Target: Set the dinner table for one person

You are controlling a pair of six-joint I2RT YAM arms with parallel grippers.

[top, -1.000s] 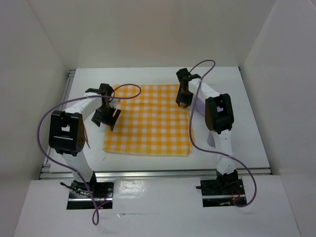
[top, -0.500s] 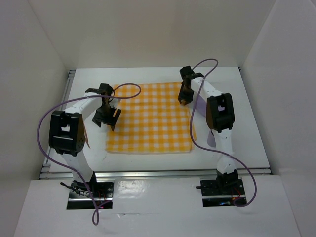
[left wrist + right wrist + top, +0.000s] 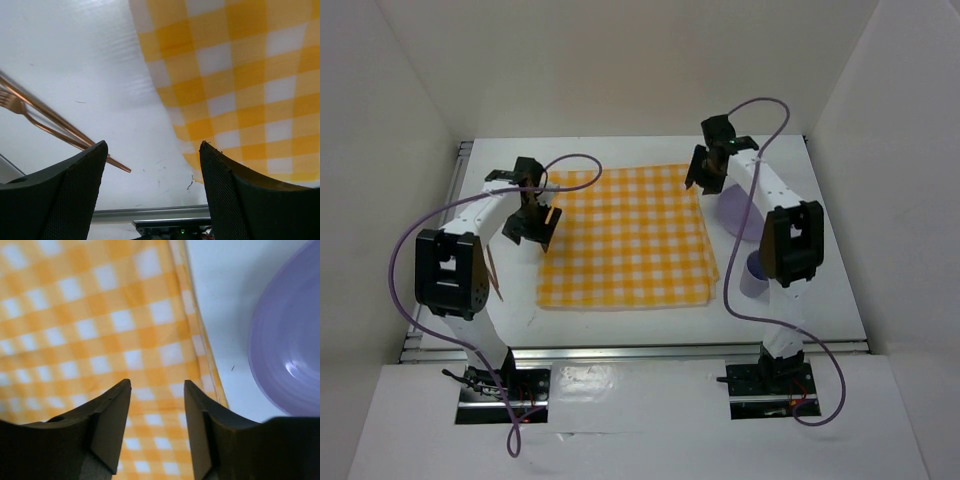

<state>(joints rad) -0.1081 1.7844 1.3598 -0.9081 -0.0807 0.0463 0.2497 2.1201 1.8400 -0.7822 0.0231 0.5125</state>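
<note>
Right arm [image 3: 752, 180] raised over the checked cloth [image 3: 630, 240]; right fingers [image 3: 107, 425] and left fingers [image 3: 75, 195] gape empty.

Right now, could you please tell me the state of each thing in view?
Cloth: spread flat on the table.
Plate: upright, visible part empty, beside the cloth.
Fork: lying flat, left of the cloth.
Left pincer: open, empty.
Right pincer: open, empty.
</note>
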